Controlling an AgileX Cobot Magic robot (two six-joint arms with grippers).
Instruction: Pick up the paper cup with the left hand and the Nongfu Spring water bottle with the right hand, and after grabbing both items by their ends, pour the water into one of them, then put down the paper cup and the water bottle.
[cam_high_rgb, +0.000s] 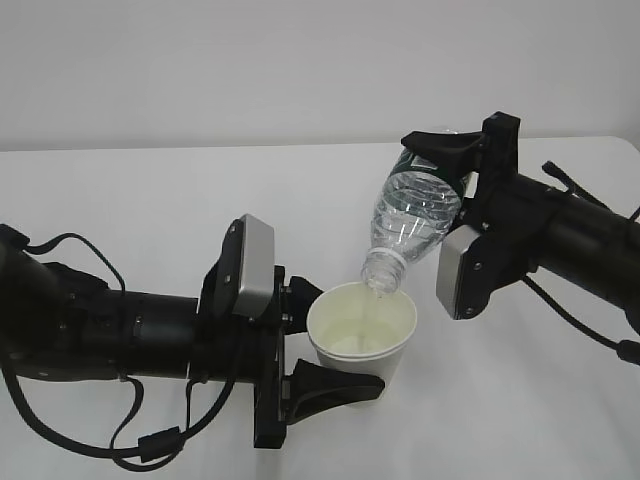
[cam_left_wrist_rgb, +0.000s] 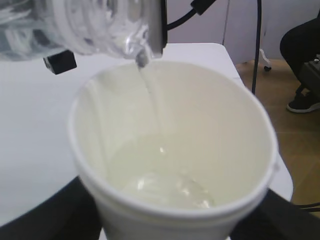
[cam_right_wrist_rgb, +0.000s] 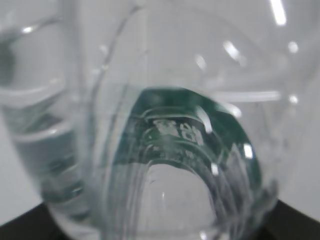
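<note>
Left gripper (cam_high_rgb: 330, 345) clamps paper cup (cam_high_rgb: 360, 335); right gripper (cam_high_rgb: 455, 165) clamps tilted bottle (cam_high_rgb: 410, 215) above it.

White paper cup (cam_high_rgb: 361, 330), cream inside; clear ribbed bottle (cam_high_rgb: 411, 218), seemingly dark-green label.

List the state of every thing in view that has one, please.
paper cup: upright, partly filled, held by the left gripper
Nongfu Spring water bottle: tilted neck-down above the cup, capless, held by the right gripper
water: thin stream falling into the cup, pool at the bottom
</note>
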